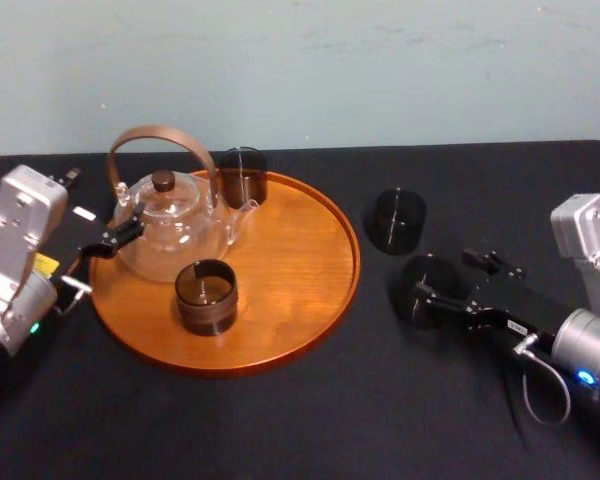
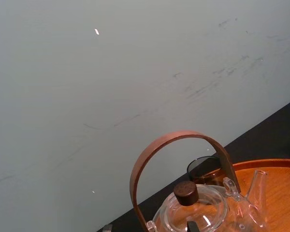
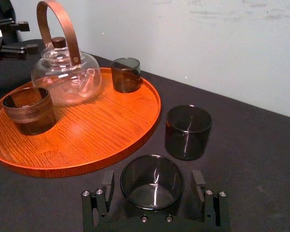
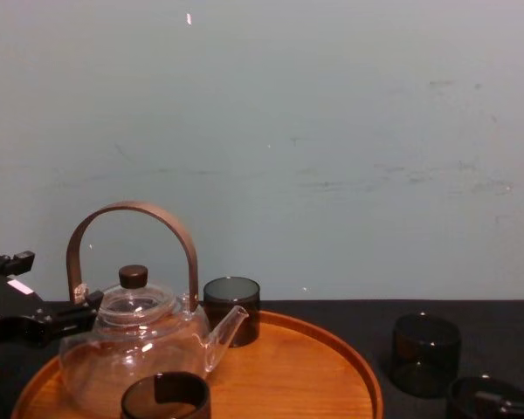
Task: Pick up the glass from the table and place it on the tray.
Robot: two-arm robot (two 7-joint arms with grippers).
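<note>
Lower right, head view: right gripper (image 3: pixel 152 180) straddles the glass (image 1: pixel 426 277) on the table (image 1: pixel 280 420), jaws spread, not yet pinching (lined up for a side grasp). Tray (image 1: pixel 320 215) centre-left, its right half free. Left gripper (image 1: pixel 120 236) idles mid-left by the teapot (image 1: pixel 170 235); open and empty.

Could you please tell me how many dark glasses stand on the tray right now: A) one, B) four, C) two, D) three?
C: the front glass and the back glass stand inside the tray rim beside the teapot; the third glass and fourth glass stand on the table.
</note>
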